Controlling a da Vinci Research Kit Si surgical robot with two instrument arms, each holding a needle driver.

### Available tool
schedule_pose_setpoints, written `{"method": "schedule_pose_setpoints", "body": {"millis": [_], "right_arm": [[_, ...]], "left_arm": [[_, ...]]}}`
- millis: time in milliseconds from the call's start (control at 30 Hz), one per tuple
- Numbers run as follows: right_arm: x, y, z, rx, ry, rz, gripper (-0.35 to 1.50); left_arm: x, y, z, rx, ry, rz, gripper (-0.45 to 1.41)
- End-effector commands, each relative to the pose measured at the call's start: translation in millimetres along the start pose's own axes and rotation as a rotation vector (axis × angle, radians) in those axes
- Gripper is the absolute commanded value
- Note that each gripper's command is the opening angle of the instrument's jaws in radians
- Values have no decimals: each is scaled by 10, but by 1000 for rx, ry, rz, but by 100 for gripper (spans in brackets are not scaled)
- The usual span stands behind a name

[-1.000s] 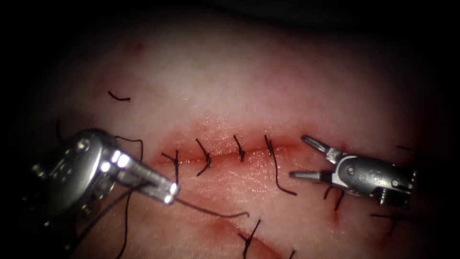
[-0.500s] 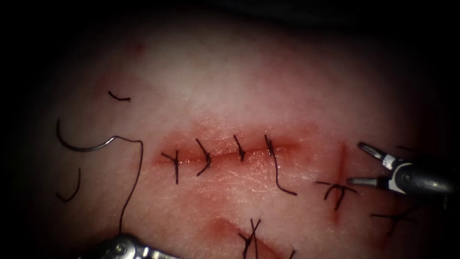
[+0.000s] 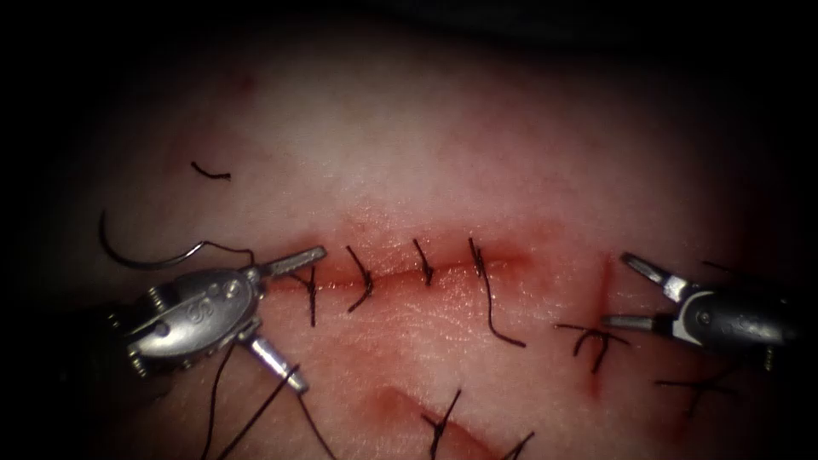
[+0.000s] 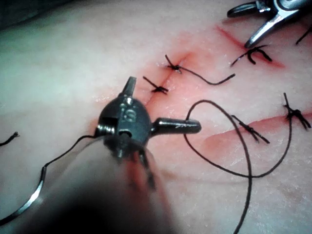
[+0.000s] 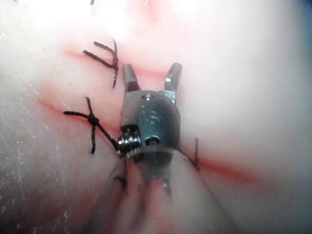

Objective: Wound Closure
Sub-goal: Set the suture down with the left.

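Note:
The cut (image 3: 400, 277) runs across the tissue (image 3: 443, 145), crossed by several dark stitches. The curved needle (image 3: 136, 258) lies free on the tissue left of the cut, also in the left wrist view (image 4: 29, 207). Its thread (image 3: 223, 246) trails toward my left tool (image 3: 308, 319). That tool's jaws are spread wide at the cut's left end and hold nothing (image 4: 165, 105). Thread (image 4: 246, 146) loops past its lower jaw. My right tool (image 3: 615, 290) hovers open and empty right of the cut (image 5: 152, 73).
A short vertical cut (image 3: 607, 285) with a knotted stitch (image 3: 595, 336) lies by the right tool. Another stitched cut (image 3: 443, 422) lies below. A long thread tail (image 3: 498, 319) hangs from the rightmost stitch. A loose thread piece (image 3: 211, 174) rests at upper left.
My left tool, shut one second ago, dropped low out of the picture, then came back open at the cut's left end. The needle now lies uncovered. My right tool drew back to the right.

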Motion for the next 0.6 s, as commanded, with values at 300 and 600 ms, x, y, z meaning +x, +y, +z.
{"method": "schedule_pose_setpoints", "body": {"millis": [300, 600], "right_arm": [[3, -8, 10, -1, 0, -4, 148], [2, -11, 13, -4, 0, -11, 148]], "left_arm": [[7, -1, 60, 60, -20, 123, 63], [0, -3, 81, -120, -122, 121, 71]]}}
